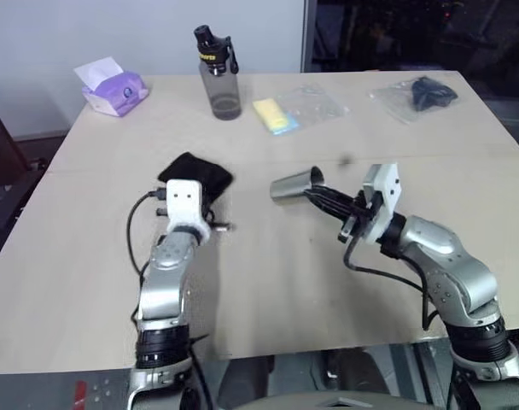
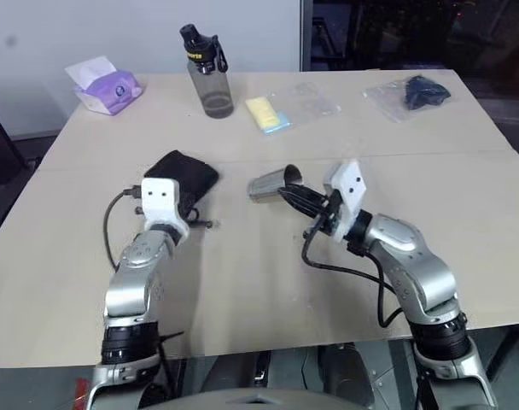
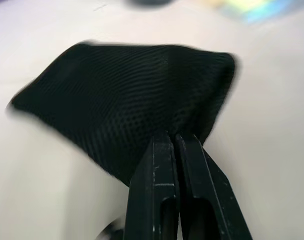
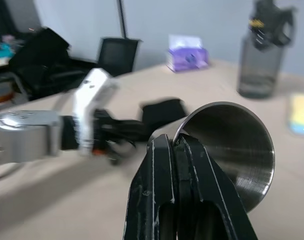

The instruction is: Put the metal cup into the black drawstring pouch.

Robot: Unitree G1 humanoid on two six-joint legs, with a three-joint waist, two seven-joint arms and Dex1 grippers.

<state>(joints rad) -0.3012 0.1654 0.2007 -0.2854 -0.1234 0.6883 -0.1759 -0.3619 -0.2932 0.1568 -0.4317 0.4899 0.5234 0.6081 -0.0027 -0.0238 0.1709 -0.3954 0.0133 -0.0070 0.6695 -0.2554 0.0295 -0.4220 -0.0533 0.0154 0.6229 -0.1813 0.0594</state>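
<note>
Right wrist view: metal cup (image 4: 232, 150) in right pincer (image 4: 176, 145).

On the table (image 1: 268, 282), the left gripper (image 1: 194, 195) meets the black pouch (image 1: 197, 175); the right gripper (image 1: 322, 199) holds the metal cup (image 1: 295, 184) sideways.

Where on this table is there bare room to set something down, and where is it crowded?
Bare: the wide near part of the table, between the two arms, and the near left side below the tissue pack. Crowded: the far edge, with the bottle, the yellow packet and the clear bag; also the middle, around the black drawstring pouch and the metal cup.
</note>
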